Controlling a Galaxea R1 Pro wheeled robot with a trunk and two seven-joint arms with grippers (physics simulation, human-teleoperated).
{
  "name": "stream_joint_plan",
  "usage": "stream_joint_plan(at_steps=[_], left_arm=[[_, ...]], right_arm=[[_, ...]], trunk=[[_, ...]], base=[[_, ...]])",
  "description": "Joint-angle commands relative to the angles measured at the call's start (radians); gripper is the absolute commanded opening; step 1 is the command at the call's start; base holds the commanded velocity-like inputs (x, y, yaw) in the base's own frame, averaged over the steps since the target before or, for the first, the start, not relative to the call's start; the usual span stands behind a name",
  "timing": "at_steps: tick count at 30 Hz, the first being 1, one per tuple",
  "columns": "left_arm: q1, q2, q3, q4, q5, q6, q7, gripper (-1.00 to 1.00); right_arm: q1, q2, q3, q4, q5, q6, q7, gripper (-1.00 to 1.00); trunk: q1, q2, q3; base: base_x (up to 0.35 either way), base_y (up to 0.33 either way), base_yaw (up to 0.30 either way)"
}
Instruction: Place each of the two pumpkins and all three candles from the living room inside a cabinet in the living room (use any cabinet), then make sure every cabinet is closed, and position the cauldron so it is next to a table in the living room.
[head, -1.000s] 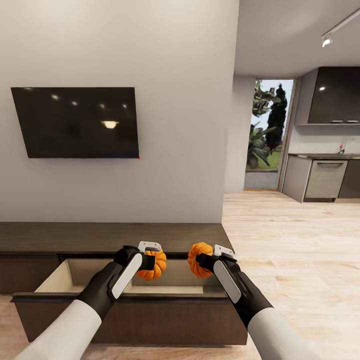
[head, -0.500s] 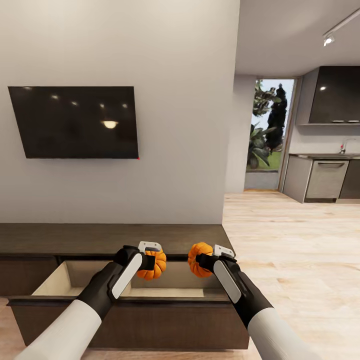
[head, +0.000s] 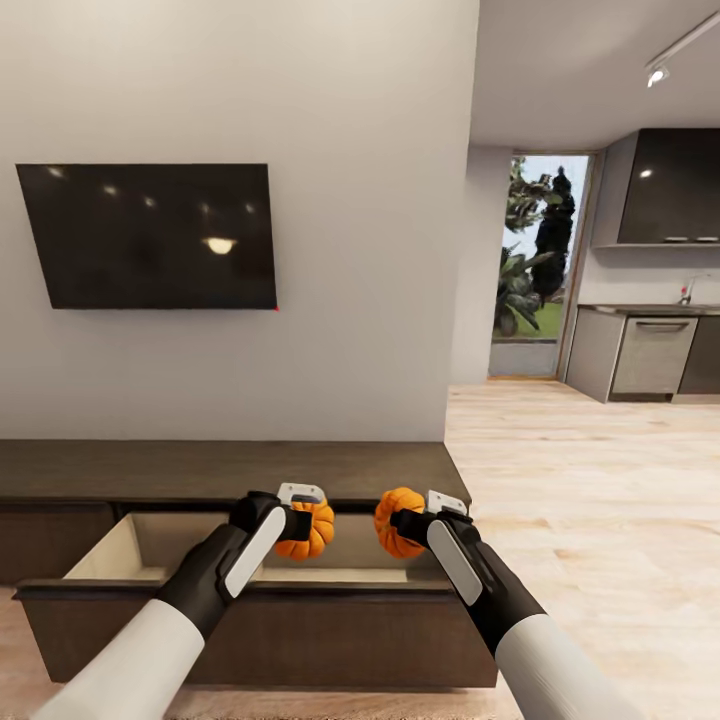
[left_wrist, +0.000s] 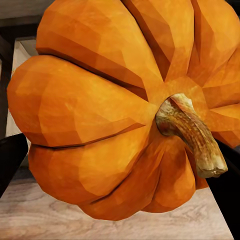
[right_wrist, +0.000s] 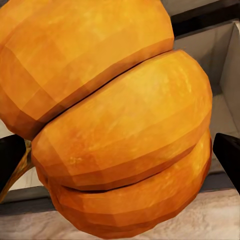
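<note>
Below wall-mounted TV, cabinet drawer stood open, pale inside bare. Above it, left gripper pinched one pumpkin, right gripper another pumpkin between fingers.

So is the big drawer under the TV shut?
No, the drawer of the cabinet is pulled out, and its pale wood inside shows below the two pumpkins the grippers hold.

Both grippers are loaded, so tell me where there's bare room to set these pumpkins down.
The open drawer is bare: pale floor between its left wall and the left pumpkin, and under the right pumpkin. The cabinet top along the wall is bare too. It is crowded only where the two pumpkins hang close together.
</note>
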Motion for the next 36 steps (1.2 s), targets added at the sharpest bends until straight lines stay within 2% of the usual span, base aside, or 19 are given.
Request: stream_joint_plan(at_steps=[1, 15, 21, 36], left_arm=[[-0.001, -0.001, -0.002, -0.001, 0.007, 0.003, 0.011, -1.0], [-0.001, -0.005, -0.002, 0.0, 0.009, 0.003, 0.012, -1.0], [-0.001, -0.004, -0.002, 0.0, 0.008, -0.001, 0.015, -1.0], [0.001, -0.004, -0.001, -0.001, 0.009, -0.018, 0.012, -1.0]], right_arm=[[-0.001, 0.0, 0.003, -0.002, -0.01, 0.0, -0.01, -1.0], [-0.006, 0.0, 0.003, -0.001, -0.01, 0.002, -0.012, -1.0], [-0.024, 0.0, 0.003, 0.041, -0.01, -0.001, -0.011, -1.0], [-0.033, 0.001, 0.003, 0.054, -0.01, -0.007, -0.009, -1.0]], trunk=[[0.004, -0.008, -0.004], [0.057, -0.106, -0.048], [0.08, -0.147, -0.067], [0.08, -0.147, -0.067]], base=[[0.0, 0.0, 0.0], [0.0, 0.0, 0.0], [0.0, 0.0, 0.0], [0.044, 0.007, 0.0]])
